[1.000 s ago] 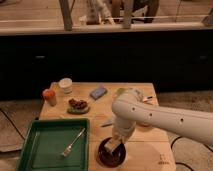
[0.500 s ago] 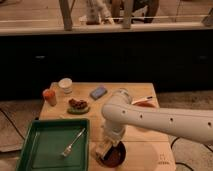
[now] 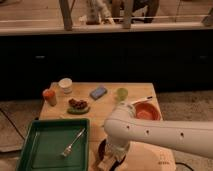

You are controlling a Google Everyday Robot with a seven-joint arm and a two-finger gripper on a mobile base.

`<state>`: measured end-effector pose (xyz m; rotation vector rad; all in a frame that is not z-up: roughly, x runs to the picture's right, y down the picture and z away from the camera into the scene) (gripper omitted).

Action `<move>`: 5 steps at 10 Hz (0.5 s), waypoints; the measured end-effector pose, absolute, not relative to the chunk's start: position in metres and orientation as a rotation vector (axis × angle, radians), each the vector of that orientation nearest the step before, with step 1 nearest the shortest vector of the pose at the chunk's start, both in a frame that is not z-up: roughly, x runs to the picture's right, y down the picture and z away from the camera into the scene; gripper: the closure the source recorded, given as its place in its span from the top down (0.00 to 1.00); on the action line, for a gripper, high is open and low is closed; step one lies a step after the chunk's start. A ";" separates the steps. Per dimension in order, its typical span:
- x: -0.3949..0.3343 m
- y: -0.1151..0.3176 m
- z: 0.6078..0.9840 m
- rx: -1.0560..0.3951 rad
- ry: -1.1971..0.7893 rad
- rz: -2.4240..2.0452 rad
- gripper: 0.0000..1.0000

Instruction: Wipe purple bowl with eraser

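Wooden and pale, the desk (image 3: 105, 107) carried everything, and the white arm (image 3: 165, 135) swept across its near right side, bending down at the front edge. A green tray (image 3: 30, 150) with a fork (image 3: 72, 142) lay at the near left. An orange bowl (image 3: 147, 111) sat just behind the arm, and the purple bowl (image 3: 102, 150) sat at the front edge of the desk, right of the tray, mostly hidden under the wrist so that only its dark rim showed. Farther back stood a blue-grey pad (image 3: 98, 92), a small green dish (image 3: 78, 106) with brown food, a white cup (image 3: 65, 85), a green cup (image 3: 121, 93) and an orange bottle (image 3: 49, 96). The tool (image 3: 109, 160) hung low at the bowl's near rim, and a pale block there looked like the eraser (image 3: 105, 164), apparently touching the bowl; the tool was clamped on it. Wiping seemed under way. To do it well, the block should probably be kept flat against the glossy inside, with light downward pressure and short strokes, so the shallow bowl would not slide off the desk's front edge or tip toward the tray.
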<state>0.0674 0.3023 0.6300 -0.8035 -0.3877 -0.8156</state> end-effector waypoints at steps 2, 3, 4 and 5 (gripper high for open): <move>0.090 0.296 0.635 -0.821 -0.337 -0.779 0.05; 0.099 0.288 0.640 -0.823 -0.310 -0.765 0.05; 0.102 0.280 0.645 -0.821 -0.296 -0.759 0.05; 0.104 0.268 0.653 -0.816 -0.284 -0.756 0.05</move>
